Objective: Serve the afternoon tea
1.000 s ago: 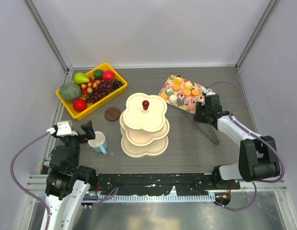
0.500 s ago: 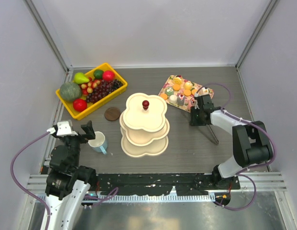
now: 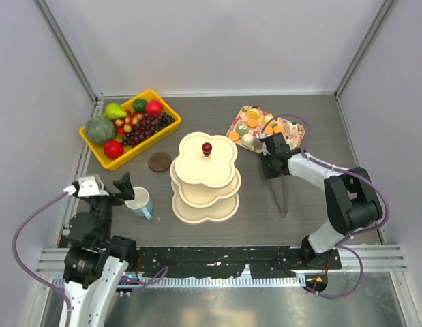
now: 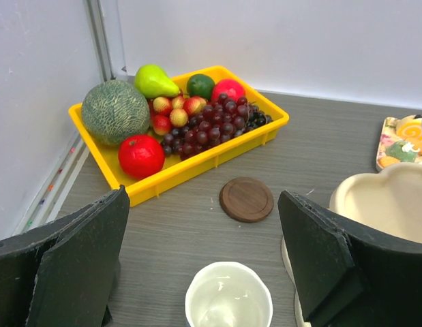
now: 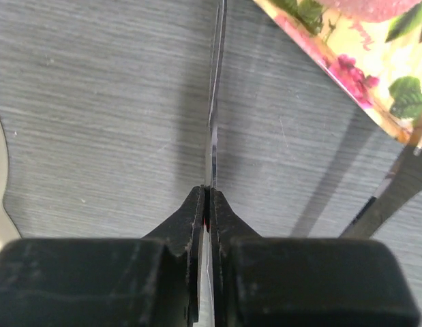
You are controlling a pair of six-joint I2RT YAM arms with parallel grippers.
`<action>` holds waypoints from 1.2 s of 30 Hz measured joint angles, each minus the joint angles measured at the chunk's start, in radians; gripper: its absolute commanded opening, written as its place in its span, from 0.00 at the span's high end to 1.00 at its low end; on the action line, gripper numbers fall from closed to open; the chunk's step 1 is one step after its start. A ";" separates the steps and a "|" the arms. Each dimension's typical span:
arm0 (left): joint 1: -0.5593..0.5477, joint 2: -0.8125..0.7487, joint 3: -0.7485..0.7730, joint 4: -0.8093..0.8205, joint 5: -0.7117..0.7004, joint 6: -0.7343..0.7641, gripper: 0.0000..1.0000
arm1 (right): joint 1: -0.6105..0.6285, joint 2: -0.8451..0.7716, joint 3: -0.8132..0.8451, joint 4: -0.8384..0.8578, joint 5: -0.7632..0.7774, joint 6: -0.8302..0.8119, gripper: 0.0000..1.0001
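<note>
The cream three-tier stand with its red knob stands mid-table. Small pastries and orange biscuits lie on the floral tray behind it to the right. My right gripper is by the tray's near corner, shut on thin metal tongs whose long end trails toward me. At the near left, the pale blue mug stands on the table well below my open left gripper, touching neither finger.
A yellow bin of fruit fills the back left. Between the bin and the stand lies a round brown coaster. Grey walls close in the table on three sides.
My right gripper has moved left along the tray's near edge and shut on the tongs, which swung round to point toward me. The left arm has barely moved.
</note>
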 measured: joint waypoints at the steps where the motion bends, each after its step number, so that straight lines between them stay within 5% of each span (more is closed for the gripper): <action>1: 0.000 -0.006 0.004 -0.001 0.004 0.000 0.01 | 0.015 -0.011 -0.004 -0.009 0.019 -0.003 0.95; 14: -0.002 0.029 0.274 -0.091 0.116 -0.013 0.01 | 0.094 -0.330 -0.033 -0.109 0.145 -0.002 0.95; 27: -0.019 0.535 0.648 -0.121 0.557 -0.261 0.01 | 0.095 -0.691 0.081 -0.196 0.042 0.005 0.95; 36: -0.414 0.740 0.709 0.027 0.482 -0.344 0.01 | 0.095 -0.837 0.094 -0.187 -0.117 0.004 0.95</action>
